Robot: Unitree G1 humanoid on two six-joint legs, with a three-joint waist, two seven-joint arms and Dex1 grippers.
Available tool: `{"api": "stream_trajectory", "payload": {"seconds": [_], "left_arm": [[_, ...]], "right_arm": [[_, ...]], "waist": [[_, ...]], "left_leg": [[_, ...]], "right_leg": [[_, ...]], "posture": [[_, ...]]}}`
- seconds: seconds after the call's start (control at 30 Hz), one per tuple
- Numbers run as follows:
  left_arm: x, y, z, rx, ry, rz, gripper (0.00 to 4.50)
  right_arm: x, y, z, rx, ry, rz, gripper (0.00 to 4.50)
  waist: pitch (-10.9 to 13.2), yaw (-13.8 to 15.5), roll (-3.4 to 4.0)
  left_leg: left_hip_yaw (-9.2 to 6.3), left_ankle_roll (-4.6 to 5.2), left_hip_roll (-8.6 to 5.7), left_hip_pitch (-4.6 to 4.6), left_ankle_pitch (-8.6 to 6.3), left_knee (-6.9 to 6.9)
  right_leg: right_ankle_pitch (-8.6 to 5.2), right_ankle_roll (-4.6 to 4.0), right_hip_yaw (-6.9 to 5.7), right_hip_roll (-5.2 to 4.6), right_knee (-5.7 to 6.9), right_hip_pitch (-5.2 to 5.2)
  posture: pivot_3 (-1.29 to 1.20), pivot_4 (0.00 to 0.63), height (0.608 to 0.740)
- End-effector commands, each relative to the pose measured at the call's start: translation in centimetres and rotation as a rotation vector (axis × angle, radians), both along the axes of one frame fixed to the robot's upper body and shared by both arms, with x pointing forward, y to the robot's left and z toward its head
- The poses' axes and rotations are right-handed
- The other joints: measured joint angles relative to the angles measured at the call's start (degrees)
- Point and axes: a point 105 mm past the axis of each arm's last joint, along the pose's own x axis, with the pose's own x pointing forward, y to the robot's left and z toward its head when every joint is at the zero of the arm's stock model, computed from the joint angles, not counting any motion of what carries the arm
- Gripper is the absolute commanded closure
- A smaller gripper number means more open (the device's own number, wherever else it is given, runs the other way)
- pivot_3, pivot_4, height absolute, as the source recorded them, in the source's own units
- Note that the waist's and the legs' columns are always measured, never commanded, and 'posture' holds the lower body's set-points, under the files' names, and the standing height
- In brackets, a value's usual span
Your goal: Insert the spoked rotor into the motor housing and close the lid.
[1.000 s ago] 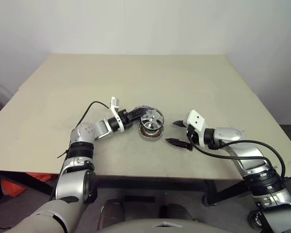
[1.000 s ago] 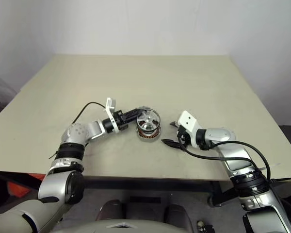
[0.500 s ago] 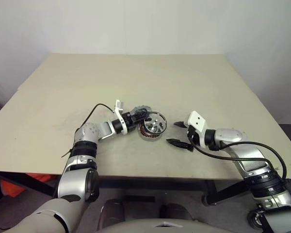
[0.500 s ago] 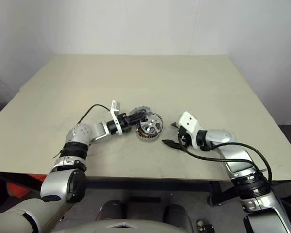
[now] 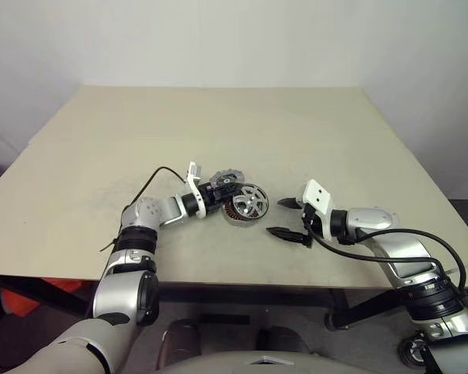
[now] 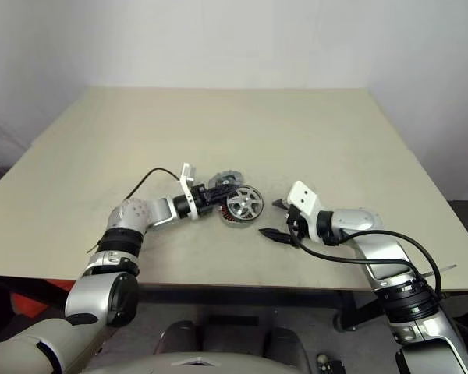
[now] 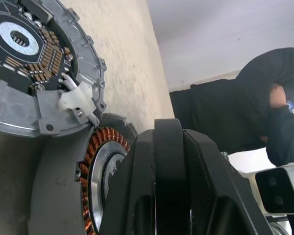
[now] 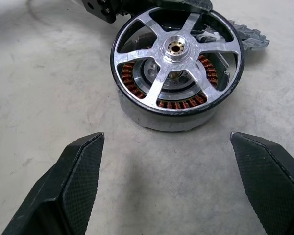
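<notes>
- The left claw (image 5: 222,192) sits in the middle of the frame, pinched on the dark rim of the spoked rotor (image 8: 178,63). It holds the rim by its far edge so the wheel can be set down flat.
- The rotor lies on top of the motor housing (image 8: 166,120), a bit tipped and off to one side. You can see the copper windings through the gaps between the spokes. I think it is not pushed all the way in yet.
- The lid (image 7: 36,63), the grey disc with the bumpy edge, lies flat on the desk (image 5: 218,125) just behind the housing and touching it. It is close by, so it is easy to reach for the closing step.
- The right claw (image 5: 285,217) waits to the right of the housing, near it but not touching. Its two fingers (image 8: 71,188) are spread wide apart and hold nothing. It looks ready to steady the housing or help.
</notes>
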Motion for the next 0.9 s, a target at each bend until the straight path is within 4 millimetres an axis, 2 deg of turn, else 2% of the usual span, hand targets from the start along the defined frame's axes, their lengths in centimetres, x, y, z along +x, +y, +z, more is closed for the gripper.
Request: {"api": "stream_trajectory", "payload": {"seconds": [0.03, 0.8, 0.87, 0.9], "left_arm": [[0.3, 0.1, 1.0, -0.01, -0.047, 0.0, 3.63], [0.7, 1.1, 0.6, 0.016, -0.067, 0.041, 3.63], [1.1, 1.4, 0.4, 0.032, -0.056, 0.066, 3.21], [1.2, 1.5, 0.4, 0.037, -0.052, 0.075, 3.21]], "right_arm": [[0.5, 0.1, 2.1, 0.019, -0.074, 0.004, 0.28], [0.8, -0.1, 2.1, 0.012, -0.083, -0.005, 0.28], [0.9, 0.0, 2.1, 0.012, -0.083, -0.005, 0.28], [0.9, 0.0, 2.1, 0.012, -0.083, -0.005, 0.28]], "waist": [[0.0, 0.0, 0.0], [0.0, 0.0, 0.0], [0.0, -0.1, 0.0], [0.0, -0.1, 0.0]], "left_leg": [[0.0, 0.0, 0.0, 0.0, 0.0, 0.0], [0.0, -0.01, 0.0, 0.0, 0.0, 0.0], [0.0, -0.01, 0.0, 0.0, 0.01, 0.0], [0.0, -0.02, 0.0, 0.0, 0.01, 0.0]], "right_leg": [[0.0, 0.0, 0.0, 0.0, 0.0, 0.0], [0.0, 0.0, 0.0, 0.0, 0.0, 0.01], [0.0, 0.0, 0.0, 0.0, 0.0, 0.01], [0.0, 0.01, 0.01, 0.0, 0.01, 0.02]], "posture": [[0.0, 0.0, 0.74], [0.0, 0.0, 0.74], [0.0, 0.0, 0.74], [0.0, 0.0, 0.74]]}}
